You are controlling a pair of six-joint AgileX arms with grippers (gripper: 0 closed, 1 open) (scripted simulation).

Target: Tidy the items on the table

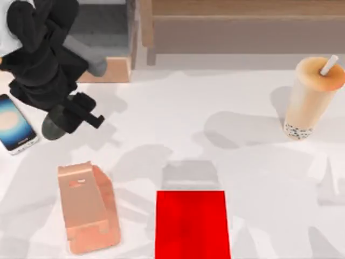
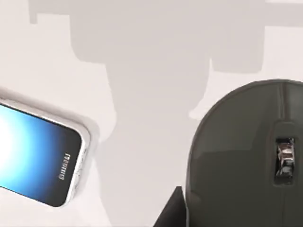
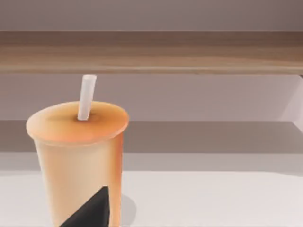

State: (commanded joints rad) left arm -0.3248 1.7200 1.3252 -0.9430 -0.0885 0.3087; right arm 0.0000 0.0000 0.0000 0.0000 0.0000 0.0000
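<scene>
Holding mouse off the table in left fingers (image 1: 81, 110), smartphone (image 1: 15, 124) just beside

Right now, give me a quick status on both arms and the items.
Left gripper holding the mouse off the table, beside the phone. Right gripper near the cup, which stands upright. Nothing in the way.

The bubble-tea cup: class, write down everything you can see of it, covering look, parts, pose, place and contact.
The bubble-tea cup is a tall, tapered tumbler, tan to orange, plastic by its look, with a flat orange top and a white straw sticking up through it. Dark pearls sit at its base. It stands upright on the white table, at the top view's right, in front of the wooden shelf. In the right wrist view a dark fingertip shows before its lower wall; contact cannot be told.
</scene>
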